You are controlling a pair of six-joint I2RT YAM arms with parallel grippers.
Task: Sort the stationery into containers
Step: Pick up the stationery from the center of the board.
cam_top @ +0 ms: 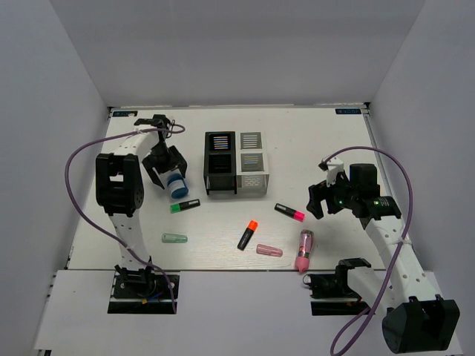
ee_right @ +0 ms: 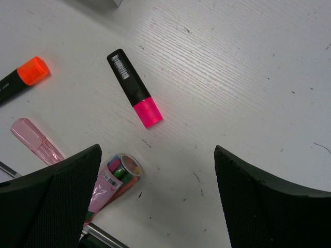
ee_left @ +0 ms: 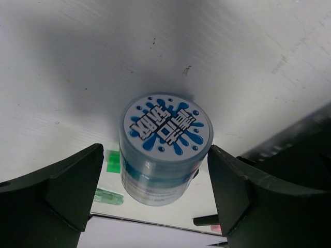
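The blue-white jar stands on the table left of the black box (cam_top: 220,163), which adjoins the white-grey box (cam_top: 252,165). My left gripper (cam_top: 169,176) is open around the jar (ee_left: 165,150), with a gap showing at the left finger. My right gripper (cam_top: 315,202) is open and empty above the table, right of the pink-capped highlighter (cam_top: 289,213), which also shows in the right wrist view (ee_right: 134,88). The green-capped highlighter (cam_top: 185,206), green capsule (cam_top: 174,238), orange-capped highlighter (cam_top: 247,234), pink capsule (cam_top: 269,251) and pink-clear tube (cam_top: 304,250) lie loose on the table.
The table (cam_top: 319,141) is walled by grey panels on three sides. The tube (ee_right: 114,181) lies close to my right gripper's left finger (ee_right: 57,201). The black box's edge (ee_left: 295,139) is just right of my left gripper.
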